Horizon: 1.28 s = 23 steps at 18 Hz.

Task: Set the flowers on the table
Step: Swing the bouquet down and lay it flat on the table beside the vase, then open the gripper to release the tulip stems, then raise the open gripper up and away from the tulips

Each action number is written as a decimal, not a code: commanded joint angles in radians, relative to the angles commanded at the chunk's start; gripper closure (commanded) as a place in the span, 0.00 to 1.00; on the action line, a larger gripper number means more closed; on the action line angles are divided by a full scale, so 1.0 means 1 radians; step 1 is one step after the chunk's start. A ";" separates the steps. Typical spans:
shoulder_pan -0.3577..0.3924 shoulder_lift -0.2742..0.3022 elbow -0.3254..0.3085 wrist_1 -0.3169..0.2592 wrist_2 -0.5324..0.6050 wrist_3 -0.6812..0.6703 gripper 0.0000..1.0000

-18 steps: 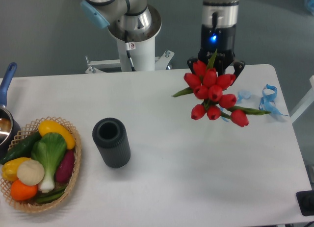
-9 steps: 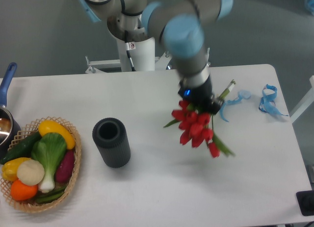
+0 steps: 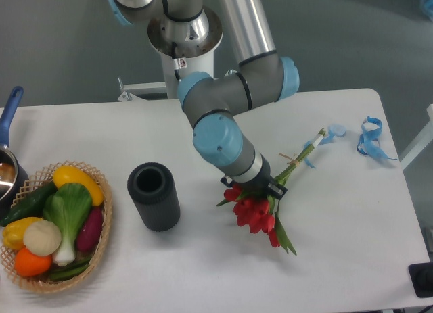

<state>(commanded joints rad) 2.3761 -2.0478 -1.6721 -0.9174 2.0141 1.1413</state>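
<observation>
Saucepan (image 3: 8,165) at the far left edge, only its blue handle and a bit of the rim in my view. Just right of it I see a wicker basket (image 3: 101,249) holding vegetables: a yellow pepper, a green leafy one, a white round one, an orange one and a purple one. Further right stands a black ribbed cylinder (image 3: 154,196), upright and open at the top, on the table (image 3: 203,137).

Near the middle of the table my arm reaches down at a slant, and the gripper (image 3: 260,189) sits low over the flowers (image 3: 256,214). I cannot tell how wide the fingers are, since the wrist hides them; they seem to be right at the bunch where stems meet blooms. The red heads lie low over the white surface, pointing toward the near edge, with green leaves sticking out to both sides. The stems run up and to the right, tied with pale string, ending close to a light blue ribbon (image 3: 371,137) that lies near the right edge. Whether the bunch rests fully on the surface, I cannot tell.
</observation>
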 joint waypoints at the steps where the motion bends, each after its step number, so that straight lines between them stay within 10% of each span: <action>1: 0.000 0.000 0.006 0.003 0.000 0.002 0.04; 15: 0.018 0.159 0.156 -0.167 0.160 0.084 0.00; 23: 0.165 0.256 0.241 -0.224 -0.208 0.118 0.00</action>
<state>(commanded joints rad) 2.5415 -1.7918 -1.4312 -1.1413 1.8059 1.2594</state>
